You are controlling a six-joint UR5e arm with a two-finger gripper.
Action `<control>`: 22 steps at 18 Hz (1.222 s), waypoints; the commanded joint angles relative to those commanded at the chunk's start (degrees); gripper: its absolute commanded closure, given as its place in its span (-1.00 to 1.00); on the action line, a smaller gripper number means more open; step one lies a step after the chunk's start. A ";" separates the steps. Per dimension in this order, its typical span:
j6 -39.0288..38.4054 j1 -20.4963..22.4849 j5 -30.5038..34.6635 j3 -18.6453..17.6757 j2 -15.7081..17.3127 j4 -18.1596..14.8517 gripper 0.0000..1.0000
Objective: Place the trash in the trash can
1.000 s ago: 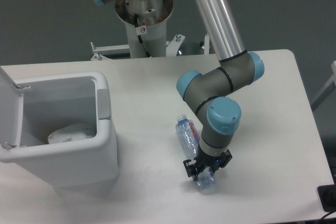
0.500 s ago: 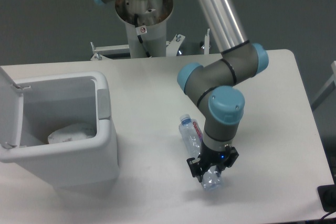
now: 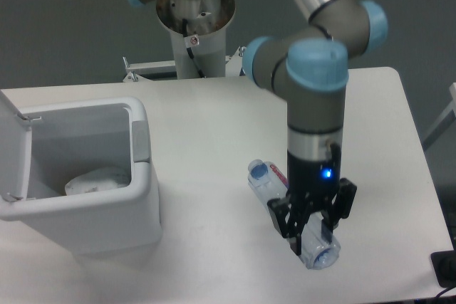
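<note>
- Two pieces of trash belong to this task, and you can see that one of them, the plastic bag (image 3: 96, 179), already lies at the bottom of the trash can (image 3: 139, 208) on the left side of the table (image 3: 206, 119).
- You see the trash can with its lid (image 3: 13, 144) flipped up on the far left, so the opening on top is free.
- Between the trash can and the arm, you have only bare table surface.
- To the right, the water bottle (image 3: 285, 201) is held at a slant, its blue cap up and to the left, its base low and toward the camera.
- You can see the claw (image 3: 311, 222) pressed onto the lower part of the bottle, one finger on each side; it appears lifted off the table, though I cannot tell this for sure.
- I judge that you are at the carrying step for the second item.
- Next, you should bring the bottle left, high enough to pass the rim, stop over the opening, and only then release it.
</note>
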 joint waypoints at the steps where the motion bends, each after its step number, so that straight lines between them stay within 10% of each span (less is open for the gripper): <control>1: -0.18 -0.62 -0.97 0.00 1.33 0.00 -0.18; 15: 0.69 -19.16 -3.79 -5.53 6.17 0.35 -0.19; 18: 4.45 -20.05 -3.71 -5.97 6.00 0.35 -1.00; 22: 6.76 -19.96 -3.44 -5.71 6.87 0.27 -1.00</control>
